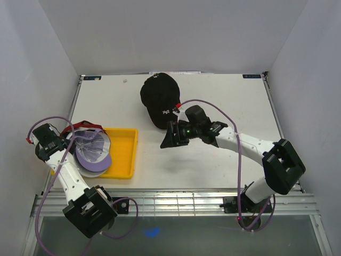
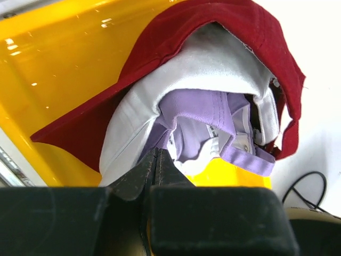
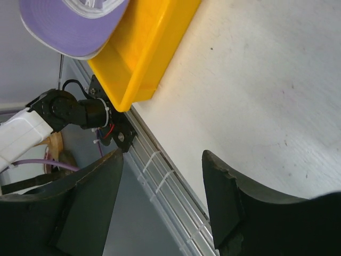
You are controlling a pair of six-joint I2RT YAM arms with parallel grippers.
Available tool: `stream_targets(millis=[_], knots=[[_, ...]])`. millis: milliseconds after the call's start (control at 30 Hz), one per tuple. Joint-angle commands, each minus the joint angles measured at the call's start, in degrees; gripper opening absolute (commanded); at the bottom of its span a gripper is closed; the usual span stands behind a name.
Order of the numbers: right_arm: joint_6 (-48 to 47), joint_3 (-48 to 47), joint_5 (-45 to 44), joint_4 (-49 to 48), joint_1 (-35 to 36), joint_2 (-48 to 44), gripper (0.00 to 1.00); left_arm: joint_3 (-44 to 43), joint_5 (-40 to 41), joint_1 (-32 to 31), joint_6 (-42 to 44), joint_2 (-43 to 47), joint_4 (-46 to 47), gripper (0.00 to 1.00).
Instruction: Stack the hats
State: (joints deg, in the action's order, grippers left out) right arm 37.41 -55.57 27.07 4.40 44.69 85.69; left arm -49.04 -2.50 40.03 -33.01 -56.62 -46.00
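Hats (image 1: 91, 152) are held in a bunch by the left fingers (image 2: 155, 169), which are pinched tight on the cloth. A purple hat (image 2: 197, 109) is tucked inside a white hat (image 2: 213, 64), and both are tucked inside a red hat (image 2: 160, 37). The bunch is held over the left side of a yellow tray (image 1: 125, 160). A black hat (image 1: 159, 96) is seen at the far middle of the desk (image 1: 106, 101), well apart from the bunch. The right fingers (image 3: 234, 202) are spread wide, with nothing between them, and are seen near the black hat.
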Motion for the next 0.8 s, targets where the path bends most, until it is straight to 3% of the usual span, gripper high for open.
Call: stream_targets(millis=[0, 433, 667, 767], knots=[[-5.8, -8.3, -1.3, 4.1, 3.2, 3.2, 0.67, 1.9, -5.1, 0.0, -1.2, 1.5, -2.1, 0.09], [-19.2, -35.5, -5.4, 9.0, 13.9, 19.9, 0.70, 4.2, -9.6, 0.0, 0.6, 4.1, -3.4, 0.01], [-28.7, -44.6, -7.1, 10.6, 19.2, 27.2, 0.73, 5.2, -10.9, 0.0, 0.4, 5.3, -3.6, 0.00], [-33.1, -44.0, -7.6, 9.3, 21.6, 28.9, 0.73, 5.1, -10.9, 0.0, 0.6, 5.0, -3.7, 0.00]])
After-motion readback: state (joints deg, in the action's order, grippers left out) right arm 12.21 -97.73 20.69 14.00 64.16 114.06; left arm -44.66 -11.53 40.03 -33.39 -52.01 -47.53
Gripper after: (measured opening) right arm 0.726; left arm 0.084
